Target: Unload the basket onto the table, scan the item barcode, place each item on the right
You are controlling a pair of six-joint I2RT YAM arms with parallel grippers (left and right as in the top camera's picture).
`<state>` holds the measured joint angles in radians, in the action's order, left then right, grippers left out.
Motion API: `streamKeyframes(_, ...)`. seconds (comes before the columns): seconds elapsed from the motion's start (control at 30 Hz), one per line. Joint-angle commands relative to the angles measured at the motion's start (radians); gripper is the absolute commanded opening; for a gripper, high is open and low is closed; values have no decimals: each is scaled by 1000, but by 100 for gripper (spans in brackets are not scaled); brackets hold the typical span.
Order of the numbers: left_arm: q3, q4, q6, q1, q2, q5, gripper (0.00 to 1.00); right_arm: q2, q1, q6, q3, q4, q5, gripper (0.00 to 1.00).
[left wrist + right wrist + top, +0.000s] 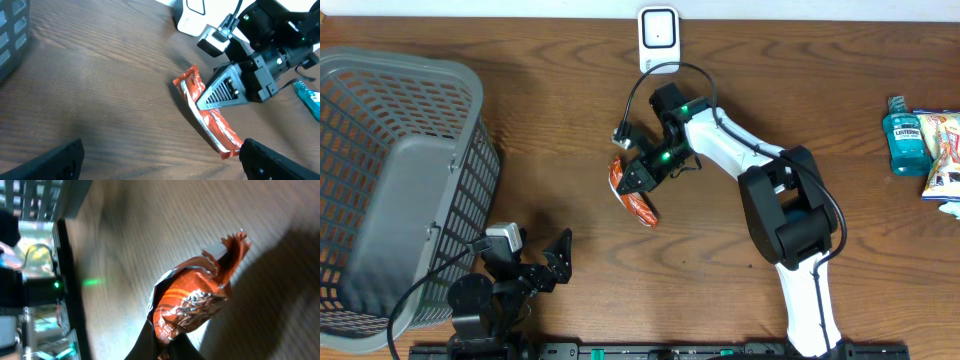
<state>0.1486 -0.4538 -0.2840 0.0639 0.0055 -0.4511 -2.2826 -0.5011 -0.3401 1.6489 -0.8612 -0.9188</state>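
**Desk layout.** The desk [570,120] is brown wood grain. A grey slatted basket [380,170] stands at the left edge. A white barcode scanner [658,38] stands at the middle of the far edge. A blue mouthwash bottle [905,140] lies at the right edge, with other snack packs [942,150] just beside it.

**Task item.** The orange snack packet [635,200] is near the middle of the desk, in front of the scanner and apart from it. It is well apart from the basket. In the overhead view it lies on a diagonal, with one crimped end toward the scanner. The left wrist view shows a silver strip along its length [212,122]. The right wrist view shows the wrapper crumpled and casting a shadow on the wood [192,302]. Whether its far end rests on the desk cannot be told.

**Right end effector.** The right end effector [628,182] reaches in from the scanner side. Its fingers [170,347] are drawn together on the upper part of the packet, pinching the wrapper between them. A green lamp is lit on the wrist.

**Left end effector.** The left end effector [558,262] sits at the near edge, beside the basket. Its jaws are spread wide. Both fingers [50,162] appear at the lower corners of its own camera view, and nothing is between them. It points toward the packet but is apart from it.
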Motion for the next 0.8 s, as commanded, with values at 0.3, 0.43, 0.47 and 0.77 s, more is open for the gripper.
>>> streamKeyframes(0.3, -14, -21, 9, 5, -2, -12, 99, -11, -2, 49, -32, 74, 323, 1)
streamKeyframes(0.43, -14, -21, 9, 5, -2, -12, 99, -11, -2, 116, -32, 95, 412, 13)
streamKeyframes(0.47, -14, -21, 9, 5, -2, -12, 99, -11, -2, 117, -32, 95, 410, 20)
streamKeyframes(0.77, -14, -21, 9, 5, -2, -12, 99, -10, 5, 173, -2, 82, 298, 71)
